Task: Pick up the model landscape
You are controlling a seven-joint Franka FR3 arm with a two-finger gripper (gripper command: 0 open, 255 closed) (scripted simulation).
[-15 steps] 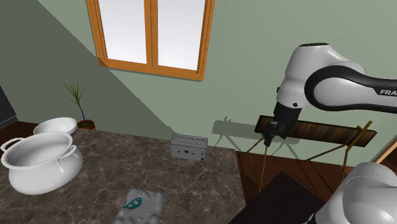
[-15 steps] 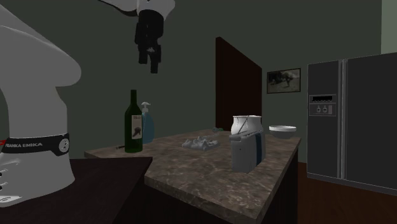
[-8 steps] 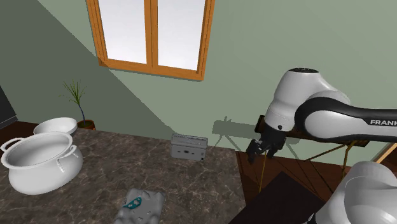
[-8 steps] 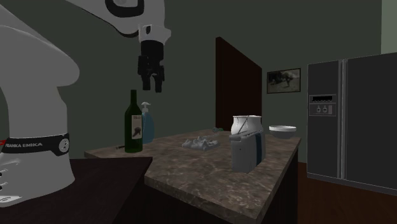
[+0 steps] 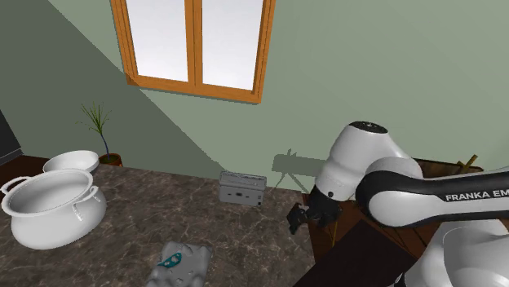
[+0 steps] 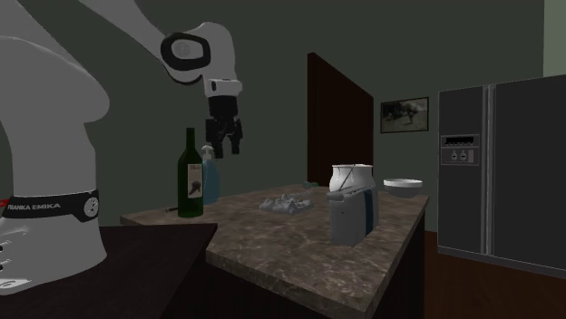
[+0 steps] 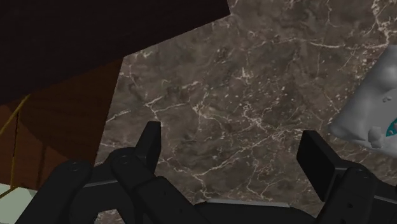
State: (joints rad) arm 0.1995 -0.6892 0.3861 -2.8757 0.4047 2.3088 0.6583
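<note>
Above counter (image 5: 163, 204) edge, claw (image 5: 303, 219) wide open & empty; model landscape (image 5: 183, 262) flat, long axis unclear.

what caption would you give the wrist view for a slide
Open end effector above the dark marbled counter, pale grey model landscape beyond one finger, not yet grasped.

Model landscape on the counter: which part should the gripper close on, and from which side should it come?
Probably from straight above. The model landscape lies flat and low on the marble counter, a lumpy grey slab, so two opposite side edges look like the best hold, with the fingers straddling it. The gripper, open, hangs apart from it near the counter's edge.
</note>
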